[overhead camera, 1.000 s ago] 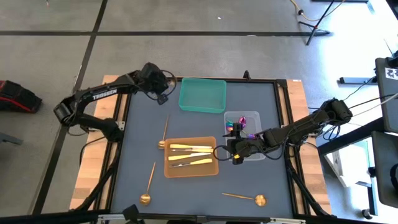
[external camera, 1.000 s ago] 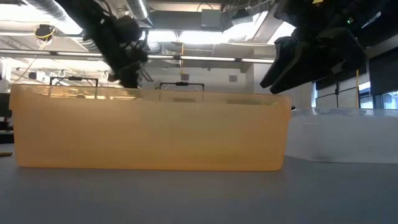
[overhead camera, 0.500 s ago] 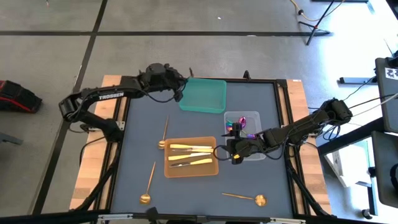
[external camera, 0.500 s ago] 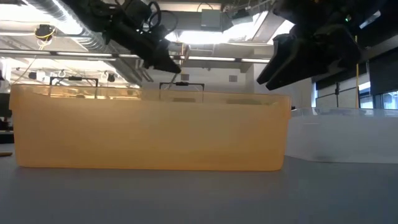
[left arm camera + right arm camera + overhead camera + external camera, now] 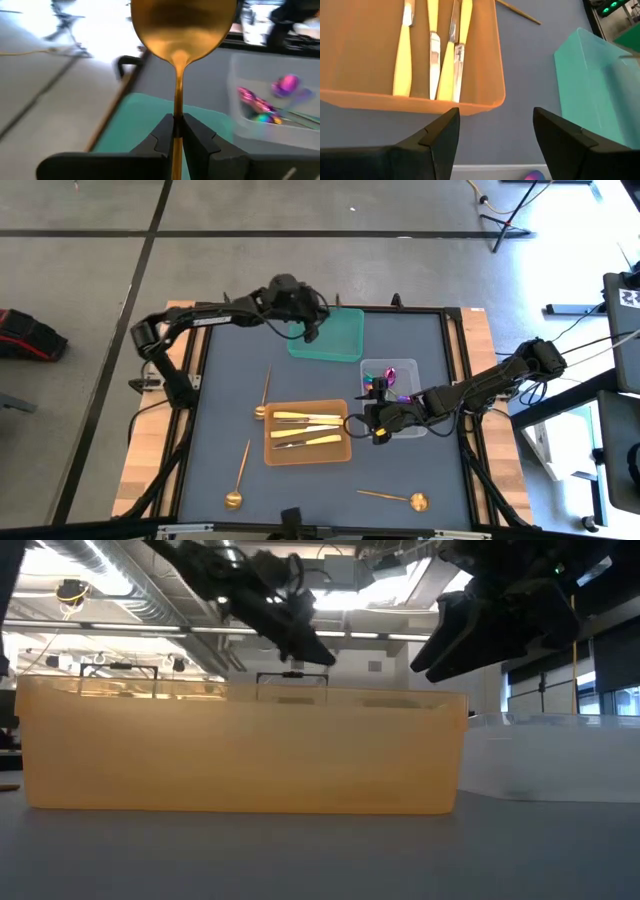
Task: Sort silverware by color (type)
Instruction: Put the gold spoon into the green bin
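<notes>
My left gripper (image 5: 312,330) is raised over the left part of the teal tray (image 5: 338,338), shut on a gold spoon (image 5: 182,30). My right gripper (image 5: 372,430) hangs open above the gap between the orange tray (image 5: 268,452) and the clear tray (image 5: 415,370), touching nothing. Yellow-handled knives (image 5: 308,420) lie flat in the orange tray. Iridescent purple spoons (image 5: 385,385) lie in the clear tray. Three more gold spoons lie flat on the mat: one (image 5: 264,392) left of the orange tray, one (image 5: 240,475) near the front left, one (image 5: 395,498) near the front right. My left gripper pinches the gold spoon's thin handle (image 5: 177,107) between its two fingertips (image 5: 165,131). The handle runs along the fingers, and the round bowl (image 5: 182,25) sticks out past their tips. The spoon is lifted clear above the teal tray (image 5: 135,125).
The three trays sit close together in the middle and far part of the dark mat (image 5: 220,360). A black frame (image 5: 455,310) borders the mat. Bare mat lies along the left side and the near edge, between the loose spoons.
My left gripper has swung from the table's far left corner toward the right, along the far edge, and now stands over the teal tray with the gold spoon still in its fingers. My right arm has kept still.
</notes>
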Tool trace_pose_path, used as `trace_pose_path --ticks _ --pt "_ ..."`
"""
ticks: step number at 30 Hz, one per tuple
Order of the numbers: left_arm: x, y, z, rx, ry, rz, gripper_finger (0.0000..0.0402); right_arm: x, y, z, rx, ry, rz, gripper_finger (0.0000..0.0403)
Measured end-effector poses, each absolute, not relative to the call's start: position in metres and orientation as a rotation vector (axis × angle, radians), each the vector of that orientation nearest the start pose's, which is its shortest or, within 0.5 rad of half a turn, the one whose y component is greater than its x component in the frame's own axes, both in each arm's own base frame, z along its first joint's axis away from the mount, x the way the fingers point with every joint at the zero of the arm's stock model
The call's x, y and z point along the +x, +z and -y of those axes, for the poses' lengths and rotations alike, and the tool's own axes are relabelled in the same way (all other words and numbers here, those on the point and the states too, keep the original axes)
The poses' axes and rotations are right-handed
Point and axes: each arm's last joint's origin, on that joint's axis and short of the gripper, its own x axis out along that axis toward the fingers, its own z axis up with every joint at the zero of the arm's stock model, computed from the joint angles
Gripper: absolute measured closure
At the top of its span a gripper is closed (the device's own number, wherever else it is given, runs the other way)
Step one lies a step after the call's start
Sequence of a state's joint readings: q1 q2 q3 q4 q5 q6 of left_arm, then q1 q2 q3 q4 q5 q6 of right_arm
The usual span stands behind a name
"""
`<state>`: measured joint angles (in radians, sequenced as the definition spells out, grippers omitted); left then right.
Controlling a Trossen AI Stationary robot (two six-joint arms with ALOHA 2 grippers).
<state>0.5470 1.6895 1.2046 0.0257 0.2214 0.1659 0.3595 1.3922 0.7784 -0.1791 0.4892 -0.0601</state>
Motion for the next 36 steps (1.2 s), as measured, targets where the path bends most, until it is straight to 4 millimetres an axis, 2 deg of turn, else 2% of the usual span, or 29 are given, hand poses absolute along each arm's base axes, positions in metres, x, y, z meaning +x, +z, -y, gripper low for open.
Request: trace_pose_path --ticks 3,7,14,20,27,33,36 --pt "0.342 0.256 -0.199 -0.031 0.243 -0.476 0.0376 0.260 0.204 -0.083 -0.386 -0.101 -0.733 0.0164" --pt "0.350 0.248 -0.207 -0.011 0.278 -0.524 0.0376 0.260 0.204 -0.083 -0.384 -0.101 -0.733 0.0164" --pt "0.355 0.231 -0.213 0.001 0.301 -0.572 0.0376 0.260 0.204 -0.084 -0.377 -0.093 -0.734 0.0164" --pt "0.353 0.211 -0.213 -0.041 0.298 -0.698 0.0376 0.260 0.204 -0.084 -0.376 -0.093 -0.733 0.0164" --pt "0.350 0.206 -0.212 -0.068 0.320 -0.750 0.0368 0.261 0.204 -0.084 -0.371 -0.095 -0.731 0.0164" --pt "0.350 0.207 -0.211 -0.067 0.339 -0.753 0.0320 0.261 0.204 -0.084 -0.371 -0.095 -0.731 0.0164" --pt "0.348 0.216 -0.206 -0.057 0.350 -0.754 0.0300 0.261 0.204 -0.084 -0.371 -0.095 -0.731 0.0164"
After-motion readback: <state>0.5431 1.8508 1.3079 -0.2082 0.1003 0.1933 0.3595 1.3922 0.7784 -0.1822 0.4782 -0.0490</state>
